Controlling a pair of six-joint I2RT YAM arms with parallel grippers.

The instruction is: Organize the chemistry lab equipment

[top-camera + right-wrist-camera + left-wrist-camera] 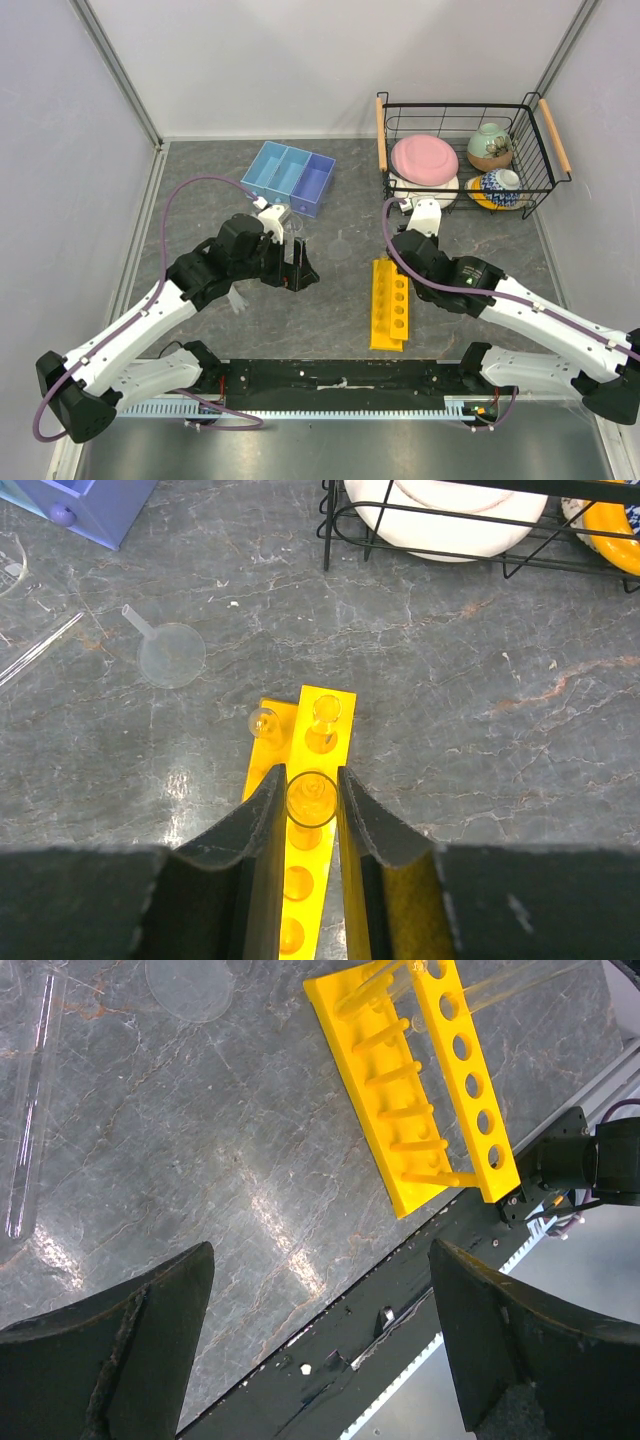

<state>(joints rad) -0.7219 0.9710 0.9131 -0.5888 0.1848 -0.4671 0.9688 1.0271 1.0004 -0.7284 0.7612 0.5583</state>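
Observation:
The yellow rack point(300, 880) lies on the table and holds two upright clear test tubes at its far end point(327, 710). My right gripper point(312, 798) is shut on a third test tube point(312, 810), held upright over a hole of the rack's right row. In the top view the right gripper point(400, 272) sits above the rack point(390, 310). My left gripper point(320, 1340) is open and empty, high over the table's middle, left of the rack point(430, 1080). A loose test tube point(30, 1110) lies flat on the table. The clear funnel point(170, 652) lies beyond the rack.
The blue three-compartment tray point(290, 177) stands at the back centre. The black wire basket point(465, 150) with the pink plate point(424, 157) and bowls is at the back right. A pale lump point(237, 300) lies under the left arm. The black rail point(380, 1330) runs along the near edge.

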